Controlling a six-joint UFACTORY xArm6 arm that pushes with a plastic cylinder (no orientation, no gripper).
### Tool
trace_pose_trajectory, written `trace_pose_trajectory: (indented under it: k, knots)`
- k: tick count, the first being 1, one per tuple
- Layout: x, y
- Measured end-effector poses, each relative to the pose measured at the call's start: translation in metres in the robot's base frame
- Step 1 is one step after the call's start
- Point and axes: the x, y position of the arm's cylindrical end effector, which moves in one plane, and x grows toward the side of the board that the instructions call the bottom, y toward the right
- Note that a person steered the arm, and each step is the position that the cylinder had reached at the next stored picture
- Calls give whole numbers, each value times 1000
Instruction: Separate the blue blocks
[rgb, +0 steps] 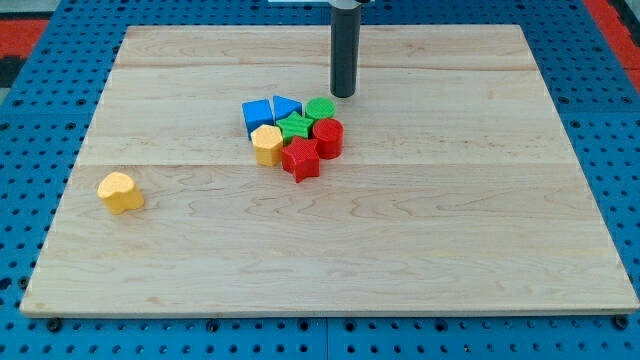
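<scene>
No jaws, just rod. My tip sits above-right of touching blue cube and blue triangle; enter their seam from top, wedge slowly

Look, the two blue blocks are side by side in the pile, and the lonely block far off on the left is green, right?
Not quite: the lonely block on the view's left is yellow, not green, as the camera view shows. The two blue blocks do sit side by side in the pile, and my tip is just up and right of them.
</scene>
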Motion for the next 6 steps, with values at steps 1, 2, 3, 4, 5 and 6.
trace_pose_trajectory:
  k: [1, 2, 3, 4, 5, 6]
  knots:
    - [0, 0]
    - [0, 0]
    - [3, 0]
    - [3, -5]
    - [-23, -7]
    - [-15, -30]
